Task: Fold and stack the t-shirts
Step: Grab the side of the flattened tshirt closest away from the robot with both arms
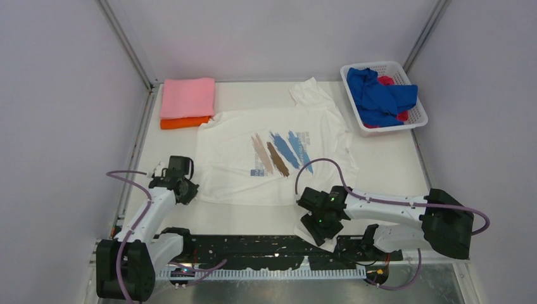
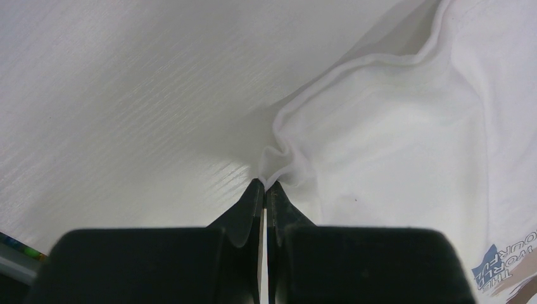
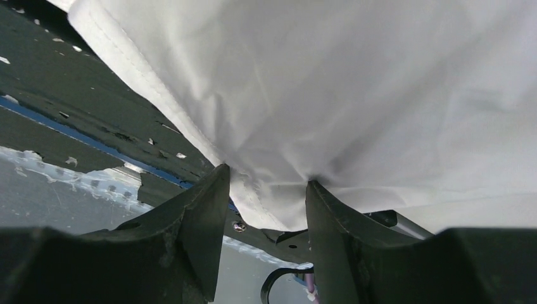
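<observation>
The white t-shirt [image 1: 253,136] with a blue and brown brush-stroke print lies spread flat in the middle of the table. My left gripper [image 1: 184,184] is at its near left corner. In the left wrist view this gripper [image 2: 265,182] is shut on a pinched fold of the shirt's edge [image 2: 278,161]. My right gripper [image 1: 318,220] is at the end of the near sleeve. In the right wrist view it [image 3: 267,179] is open, with the white sleeve [image 3: 266,202] hanging between the fingers over the table's dark front edge.
A folded pink shirt [image 1: 187,97] lies on a folded orange one [image 1: 185,122] at the back left. A white lattice basket [image 1: 416,119] at the back right holds a blue shirt [image 1: 380,95] and a red one [image 1: 385,80]. Metal frame posts stand at the back corners.
</observation>
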{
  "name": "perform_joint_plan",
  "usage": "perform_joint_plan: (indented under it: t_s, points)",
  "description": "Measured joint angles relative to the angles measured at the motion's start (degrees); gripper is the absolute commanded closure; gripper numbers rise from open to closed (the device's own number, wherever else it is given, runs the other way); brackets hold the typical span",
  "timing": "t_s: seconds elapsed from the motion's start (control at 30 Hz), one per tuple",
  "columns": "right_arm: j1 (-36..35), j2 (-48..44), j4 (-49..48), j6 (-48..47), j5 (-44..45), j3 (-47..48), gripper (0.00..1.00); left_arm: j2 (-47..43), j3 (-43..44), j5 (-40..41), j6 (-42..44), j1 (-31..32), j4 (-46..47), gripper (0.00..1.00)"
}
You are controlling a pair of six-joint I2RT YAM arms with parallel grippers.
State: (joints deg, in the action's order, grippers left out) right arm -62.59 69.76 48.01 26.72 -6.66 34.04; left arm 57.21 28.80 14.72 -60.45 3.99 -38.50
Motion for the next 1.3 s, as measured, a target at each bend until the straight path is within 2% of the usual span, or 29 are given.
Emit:
perform_joint_plan:
  t_s: [0.07,0.13,0.17,0.23,0.37,0.57,0.83,1.07,1.17,1.3]
  points:
    - [0.0,1.0,0.0,0.1,0.0,0.0,0.52,0.0,-0.1,0.0,0.0,0.0,0.0,1.0]
    - [0.0,2.3,0.1,0.1,0.2,0.1,0.61,0.0,-0.1,0.0,0.0,0.0,0.0,1.0]
    - [0.0,2.8,0.3,0.2,0.5,0.3,0.7,0.0,-0.1,-0.1,0.0,0.0,0.0,1.0]
    - [0.0,3.7,0.8,0.4,1.2,0.6,0.82,0.0,-0.1,-0.2,0.1,0.0,0.0,1.0]
    - [0.0,4.2,1.7,1.1,2.6,1.0,0.94,-0.1,-0.1,-0.3,0.5,0.0,-0.2,1.0]
    - [-0.1,0.8,4.3,2.0,3.1,1.8,0.95,-4.0,0.0,0.1,0.9,0.0,-4.3,1.0]
    - [-2.3,-7.5,7.8,2.8,-3.4,2.1,0.95,-14.8,-0.5,0.3,0.9,0.0,-11.2,1.0]
    - [-3.8,-9.4,8.9,4.1,-6.3,2.2,0.95,-18.4,-2.0,0.0,0.9,0.0,-14.9,1.0]
    - [-1.7,-8.9,9.2,3.8,-5.2,3.3,0.95,-18.2,-2.0,-0.8,0.9,0.0,-14.9,1.0]
    - [5.2,-8.1,9.0,1.8,-3.4,6.2,0.95,-16.4,-1.5,-1.7,1.0,0.0,-14.4,1.0]
